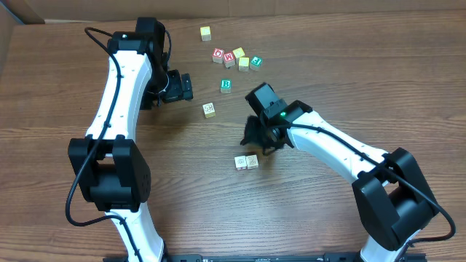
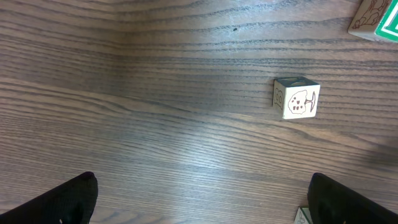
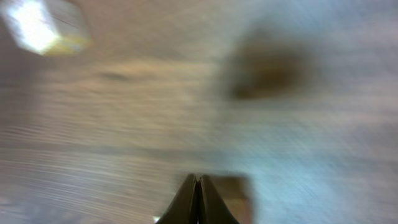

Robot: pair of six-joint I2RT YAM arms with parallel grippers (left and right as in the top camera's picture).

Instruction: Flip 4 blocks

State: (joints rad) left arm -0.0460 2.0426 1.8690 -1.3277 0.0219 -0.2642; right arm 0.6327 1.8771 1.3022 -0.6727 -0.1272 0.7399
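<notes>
Two cream blocks lie side by side at mid table. My right gripper is shut and empty, its tips just above and beside the right one. The right wrist view is blurred: the shut gripper has a tan block just behind its tips. A green "B" block and a cream block lie right of my open left gripper. In the left wrist view a red-marked block stands ahead and to the right of the open, empty gripper.
At the back lie a red "O" cube, a "W" cube, yellow cubes and a green-faced cube. Another block corner shows by the left gripper's right finger, and a green-edged block at top right.
</notes>
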